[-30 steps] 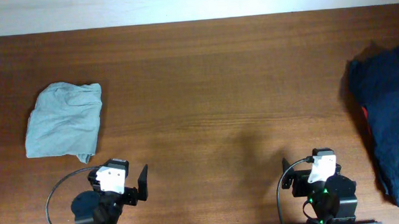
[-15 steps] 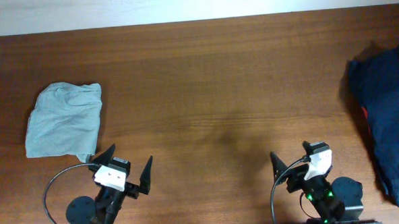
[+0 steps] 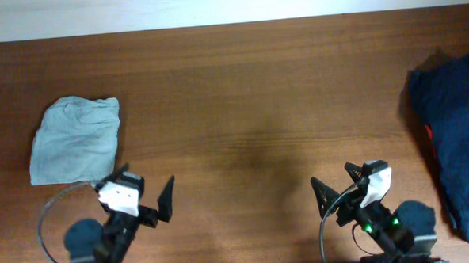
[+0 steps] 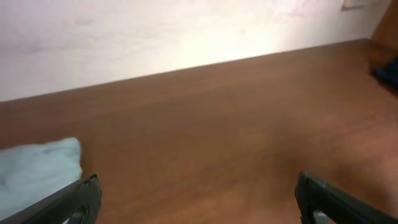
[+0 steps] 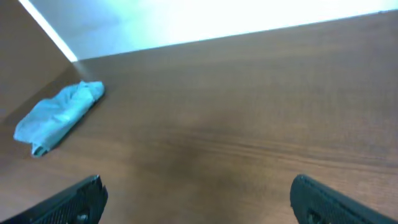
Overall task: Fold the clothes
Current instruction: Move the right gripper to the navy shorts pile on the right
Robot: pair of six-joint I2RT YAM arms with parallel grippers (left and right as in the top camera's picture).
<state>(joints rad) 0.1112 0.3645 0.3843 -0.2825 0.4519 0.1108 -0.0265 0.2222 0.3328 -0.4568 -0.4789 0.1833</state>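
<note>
You had the brown surface (image 3: 241,91) bare across its whole middle, and that was the room to work in. The largest of the clothes, the dark navy shorts (image 3: 456,130), lay bunched at the far right edge, partly out of the overhead view and close beside the right arm. The pale grey-green garment (image 3: 75,140) sat at the left as a compact bundle, just beyond the left arm, and looked already dealt with. A thin sliver of the red garment (image 3: 430,139) showed at the left side of the navy heap, though I could not tell whether it lay under or inside it. The left tool (image 3: 142,187) and the right tool (image 3: 338,186) both stood at the near edge with jaws spread wide and nothing between them. The step seemed to be the reach for the navy heap. It probably called for the right arm to pinch one layer at a hem, not the whole bunch, and drag it to the middle before any fold.
</note>
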